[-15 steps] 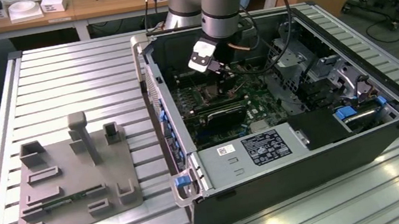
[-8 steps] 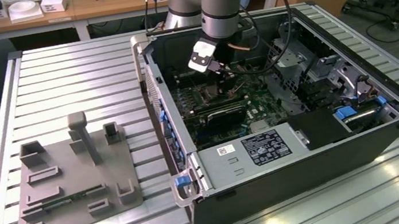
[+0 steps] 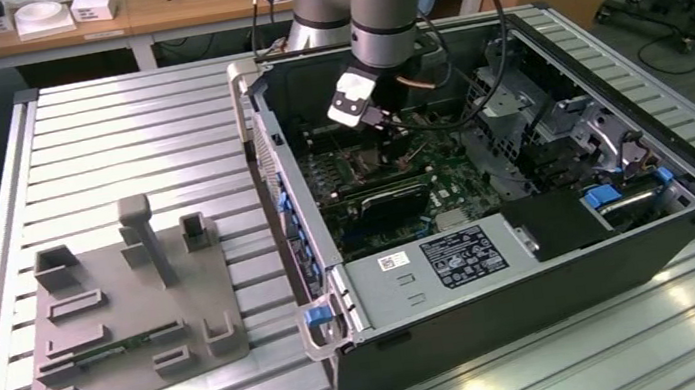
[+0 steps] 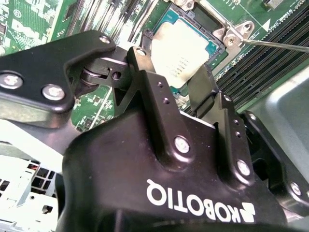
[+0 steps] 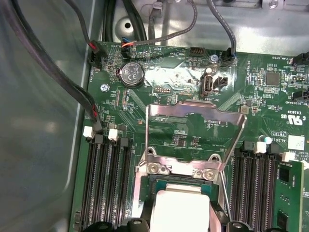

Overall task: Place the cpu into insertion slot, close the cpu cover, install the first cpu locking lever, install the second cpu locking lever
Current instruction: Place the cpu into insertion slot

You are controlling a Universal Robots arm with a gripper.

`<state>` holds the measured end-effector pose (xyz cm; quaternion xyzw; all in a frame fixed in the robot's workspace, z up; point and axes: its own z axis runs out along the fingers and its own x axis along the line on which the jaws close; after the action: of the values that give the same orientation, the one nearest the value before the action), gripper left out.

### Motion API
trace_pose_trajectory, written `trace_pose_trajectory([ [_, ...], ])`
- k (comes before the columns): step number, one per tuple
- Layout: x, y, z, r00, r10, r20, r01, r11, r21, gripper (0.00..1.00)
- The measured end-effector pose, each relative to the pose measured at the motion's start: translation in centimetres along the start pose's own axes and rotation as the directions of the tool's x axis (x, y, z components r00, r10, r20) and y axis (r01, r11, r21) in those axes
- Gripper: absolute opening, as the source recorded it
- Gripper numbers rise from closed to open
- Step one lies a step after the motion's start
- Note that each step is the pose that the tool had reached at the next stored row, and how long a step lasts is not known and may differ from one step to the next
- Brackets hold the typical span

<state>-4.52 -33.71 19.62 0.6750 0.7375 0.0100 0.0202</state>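
Exterior view, tool: the gripper (image 3: 374, 121) hangs inside the open computer case (image 3: 505, 265), which lies on a slatted table (image 3: 123, 124). A grey fixture tray (image 3: 123, 325) sits outside the case, well apart from the tool.
Exterior view, target: the board directly under the tool is too small here to pick out the socket.
Second wrist view, tool state: the fingers (image 4: 145, 72) stand parted with a moderate gap and clamp the cpu by its side edges.
Second wrist view, the cpu (image 4: 186, 48): it lies flat in the insertion slot (image 4: 205, 12), centred between the fingertips, silver face toward the tool.
Second wrist view, lever: a thin locking lever (image 4: 275, 46) runs out from one corner of the slot, off to one finger's side.
First wrist view, the cpu cover (image 5: 193, 121): it is swung open, with bare board showing through its window. Its hinge sits on the slot's edge beyond the chip from the tool.
First wrist view, flanks: memory slots (image 5: 104, 183) run along both sides of the socket, outside each fingertip.
Key relation: the cover lies beyond the seated chip, and its hinge edge seems parallel to the line joining the fingertips.
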Motion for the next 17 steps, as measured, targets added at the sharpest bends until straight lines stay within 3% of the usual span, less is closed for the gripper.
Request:
trace_pose_trajectory([
  [13, 0.02, 0.0, 0.06, 1.0, 0.001, -0.0006, -0.001, 1.0, -0.0004, 0.53],
  [17, 0.03, 0.0, 0.07, 1.0, 0.001, -0.0009, -0.001, 1.0, -0.0004, 0.6],
])
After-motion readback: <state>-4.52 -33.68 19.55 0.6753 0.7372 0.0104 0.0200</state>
